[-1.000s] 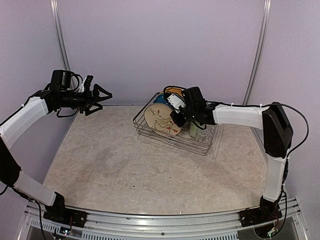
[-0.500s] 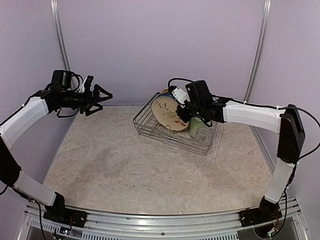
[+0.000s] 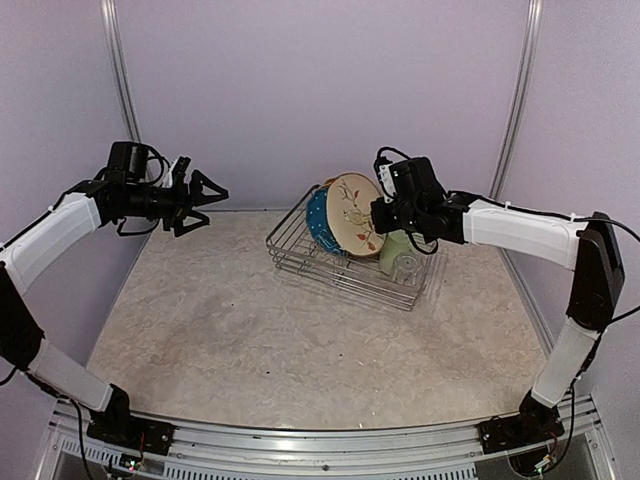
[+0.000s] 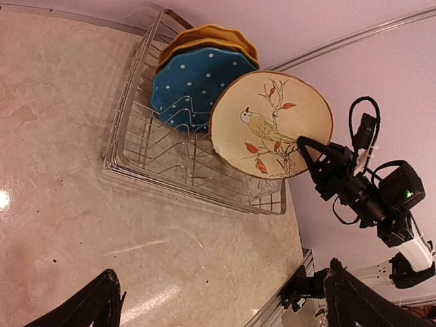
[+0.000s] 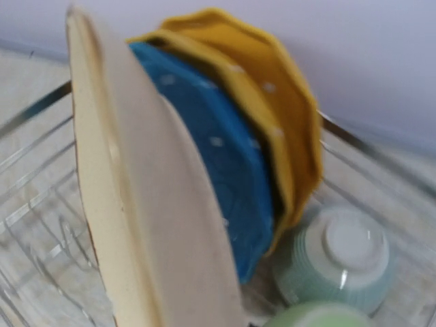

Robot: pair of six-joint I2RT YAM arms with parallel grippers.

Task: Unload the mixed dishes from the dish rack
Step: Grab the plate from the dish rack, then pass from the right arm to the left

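My right gripper (image 3: 379, 213) is shut on the right rim of the cream plate with the branch and bird drawing (image 3: 351, 214). It holds the plate upright above the dish rack (image 3: 336, 270). The plate is edge-on in the right wrist view (image 5: 146, 204), where my fingers are hidden. Behind it the blue dotted plate (image 3: 317, 219) and two orange plates (image 5: 279, 116) stand in the prongs. A small pale bowl (image 5: 340, 259) lies upside down beside them. The pale green mug (image 3: 392, 251) and clear glass (image 3: 407, 267) stand at the rack's right end. My left gripper (image 3: 206, 191) is open and empty, in the air at far left.
The rack stands at the table's far middle, close to the back wall. In the left wrist view the rack (image 4: 133, 167), cream plate (image 4: 272, 122) and right gripper (image 4: 315, 155) show, with bare marbled tabletop (image 4: 82, 225) in front of the rack. Metal frame posts run up the back wall.
My right gripper has lifted the cream plate up out of the rack's prongs and a little to the right. The blue plate now shows behind it. The left arm has hardly moved.
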